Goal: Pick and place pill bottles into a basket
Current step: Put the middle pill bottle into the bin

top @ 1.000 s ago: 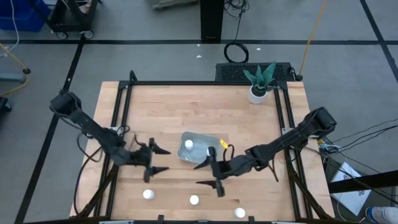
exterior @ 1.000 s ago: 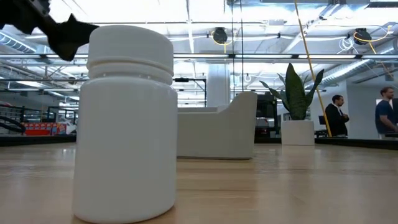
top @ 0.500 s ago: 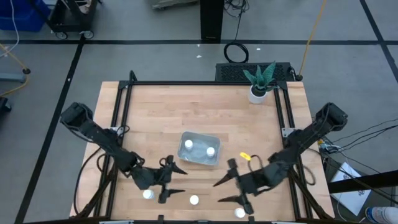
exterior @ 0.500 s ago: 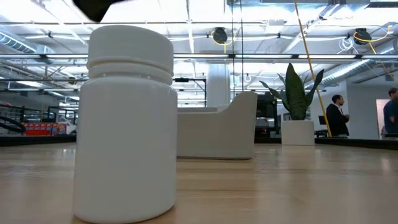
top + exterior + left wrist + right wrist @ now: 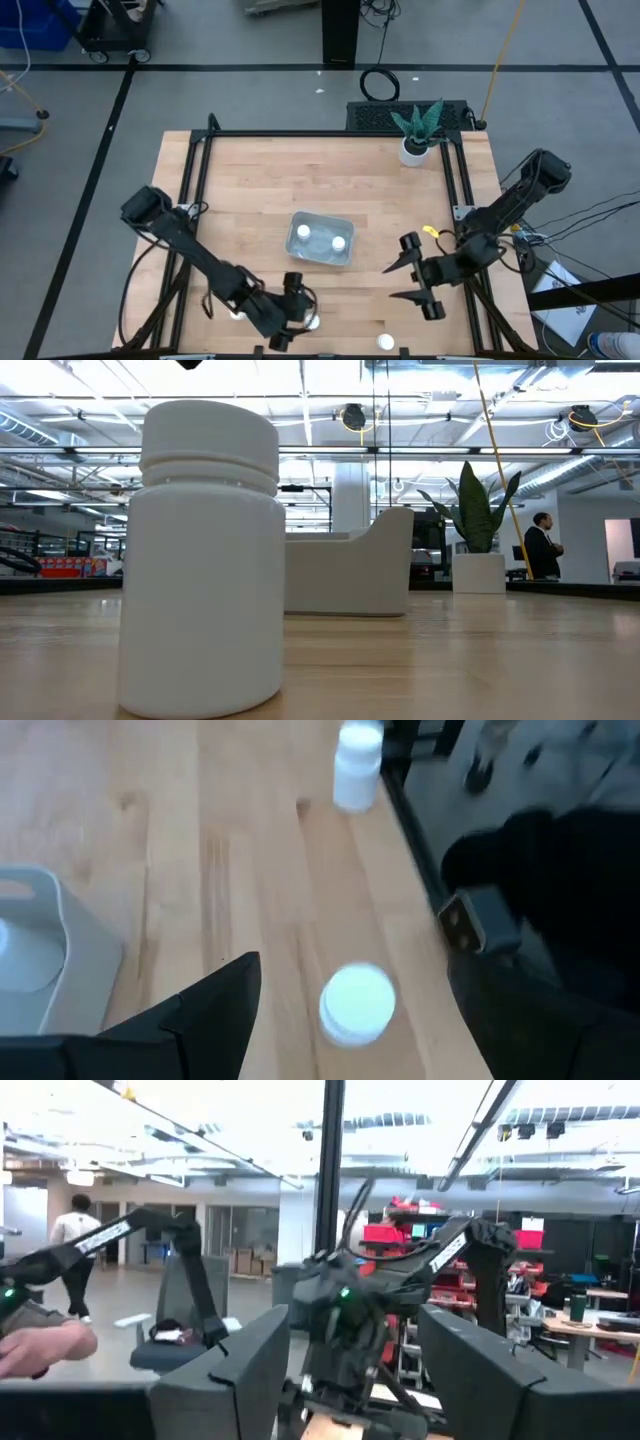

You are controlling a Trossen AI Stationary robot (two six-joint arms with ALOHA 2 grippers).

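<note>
The basket (image 5: 320,240) sits mid-table with two pill bottles (image 5: 304,234) (image 5: 338,242) standing in it. Three more bottles stand on the wood near the near edge: left (image 5: 237,314), middle (image 5: 313,322) and right (image 5: 385,342). My left gripper (image 5: 302,317) is open above the middle bottle (image 5: 357,1003), its fingers well above the cap and clear of it. In the low view only a dark tip shows above this bottle (image 5: 205,560). My right gripper (image 5: 412,279) is open and empty to the right of the basket.
A white pot with a green plant (image 5: 415,148) stands at the far right corner. Black frame rails (image 5: 190,200) run along the table's sides. The left arm lies over the near left part of the table. People show in the room beyond (image 5: 541,545).
My left gripper has swung from left of the basket toward the near edge and to the right, ending over the middle bottle. My right gripper has drawn away from the basket toward the table's right edge, still open. No bottle on the wood has moved.
</note>
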